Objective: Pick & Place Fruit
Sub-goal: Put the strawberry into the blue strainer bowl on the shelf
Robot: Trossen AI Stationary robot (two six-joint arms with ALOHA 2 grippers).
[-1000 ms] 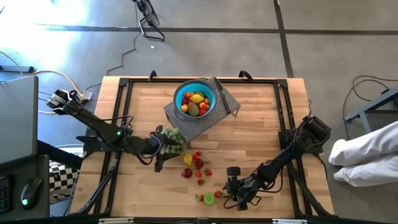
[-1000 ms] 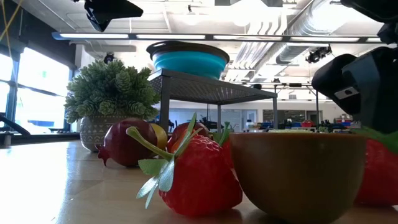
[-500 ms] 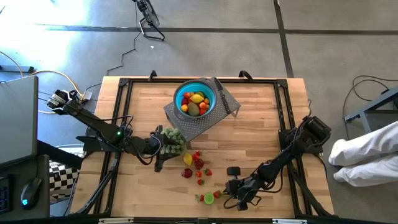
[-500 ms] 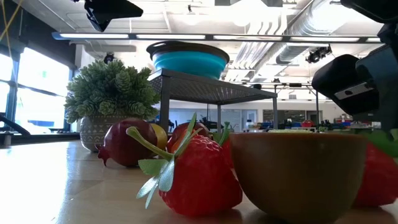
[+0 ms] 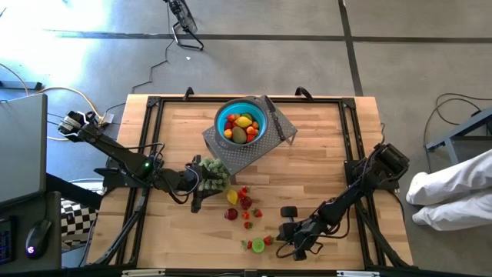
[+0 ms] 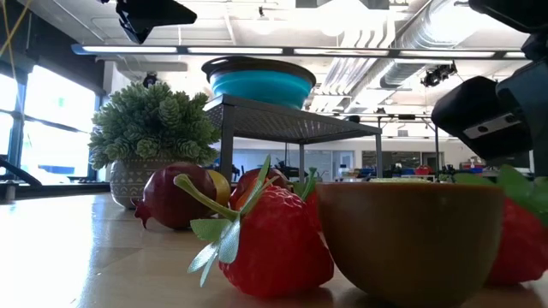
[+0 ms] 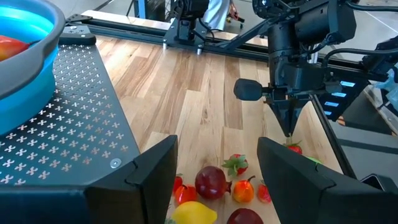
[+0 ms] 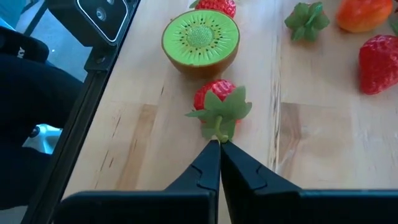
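Wooden slatted table point(image 5: 323, 146), dark frame rails at the edges, concrete floor around; a person's white-clad legs show at the right edge of the high view.

Item: blue bowl point(image 5: 241, 121), on a perforated metal stand point(image 5: 231, 150) at the far middle of the table, already holding several fruit pieces.

Item: loose fruit point(image 5: 243, 201) scattered on the near middle of the table, including a halved kiwi point(image 8: 200, 40) with its cut face up.

Item: strawberry point(image 8: 216, 103), lying on the wood just beside the kiwi half at the near edge. Its green stem points toward the right gripper point(image 8: 219, 152); the red body lies beyond, along the gripper's line of approach.

Item: right gripper, low at the table's near edge, fingers pressed together, tips pinching the strawberry's stem end. Right arm is by far the nearer to this piece.

Item: left gripper point(image 7: 217, 186), fingers apart, holding nothing, near the potted plant point(image 5: 214, 174) beside the stand, facing the scattered pieces.

Judgement: the grip is on the stem alone, so the lift calls for care.
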